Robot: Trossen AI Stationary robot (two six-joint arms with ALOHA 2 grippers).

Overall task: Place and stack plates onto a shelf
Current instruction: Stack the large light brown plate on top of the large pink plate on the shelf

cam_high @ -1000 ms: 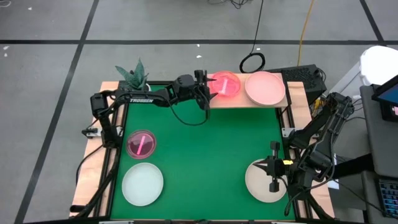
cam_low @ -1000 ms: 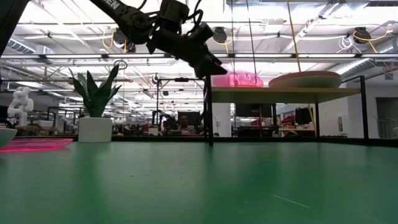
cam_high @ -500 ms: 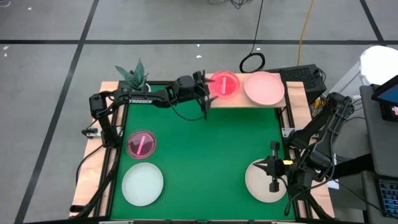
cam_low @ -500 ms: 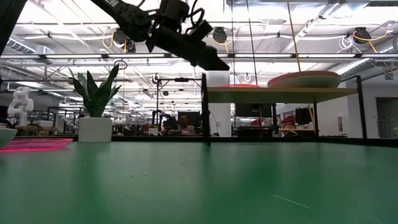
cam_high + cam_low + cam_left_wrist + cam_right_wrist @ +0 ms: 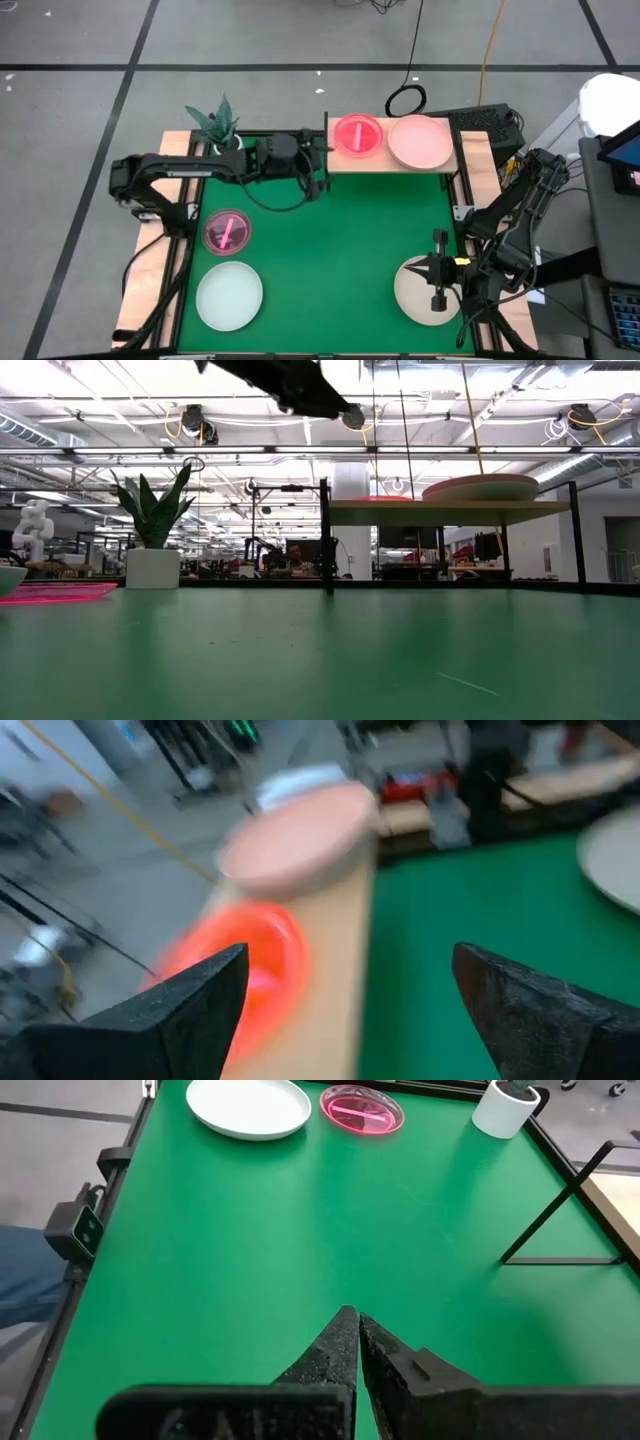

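Green felt covers the table (image 5: 330, 250), and we see a potted spiky plant (image 5: 215, 122) at its upper-left corner, just left of the shelf (image 5: 390, 160). This light-wood board on thin dark legs runs along the upper edge of the frame's table area and carries two plates side by side: a see-through red-orange plate (image 5: 359, 135) with a stick-like mark on its left half, and a larger opaque pink plate (image 5: 421, 141) on its right half. We find the left gripper (image 5: 318, 168) just off the shelf's left end, its fingers (image 5: 170, 1010) spread wide with nothing between them. Lower left, a magenta see-through plate (image 5: 227, 231) lies above a pale blue-green plate (image 5: 230, 295). At lower right, the right gripper (image 5: 438, 290) sits over a beige plate (image 5: 415, 292), partly covering it, its fingers (image 5: 330, 1350) pressed together and empty. Black cables and equipment crowd the floor to the right of the table.
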